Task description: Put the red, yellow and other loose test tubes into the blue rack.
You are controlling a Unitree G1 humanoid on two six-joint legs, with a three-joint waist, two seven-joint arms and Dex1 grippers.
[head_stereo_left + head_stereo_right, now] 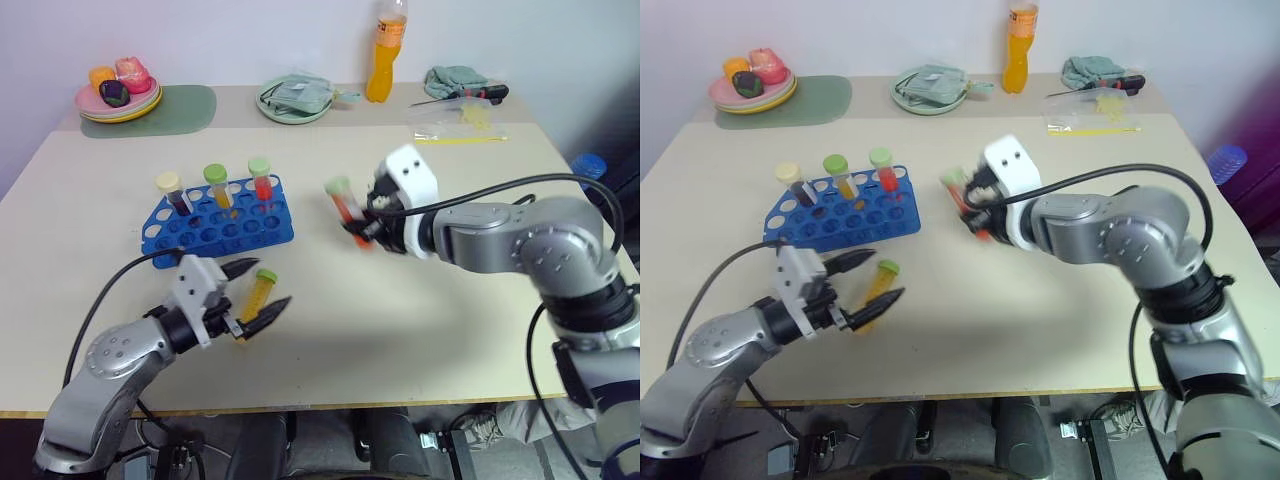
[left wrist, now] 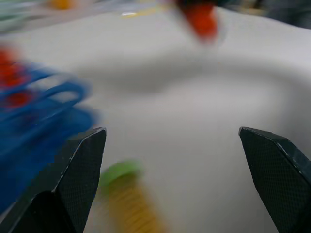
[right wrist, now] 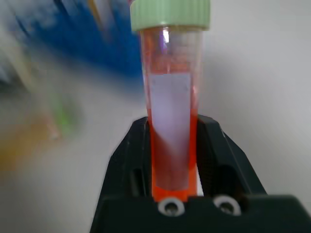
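Right tool (image 1: 362,232) clamped on red tube (image 1: 346,207), raised beside blue rack (image 1: 220,222); left tool (image 1: 258,290) spread around yellow tube (image 1: 259,294)

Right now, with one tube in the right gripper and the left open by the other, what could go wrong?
The right gripper pinches the red tube only by its lower end, tilted above the table; it might slip or meet a hole askew. Three tubes already stand in the blue rack; a careless approach could knock them. The yellow tube lies loose between the open left gripper's fingers and could roll if nudged.
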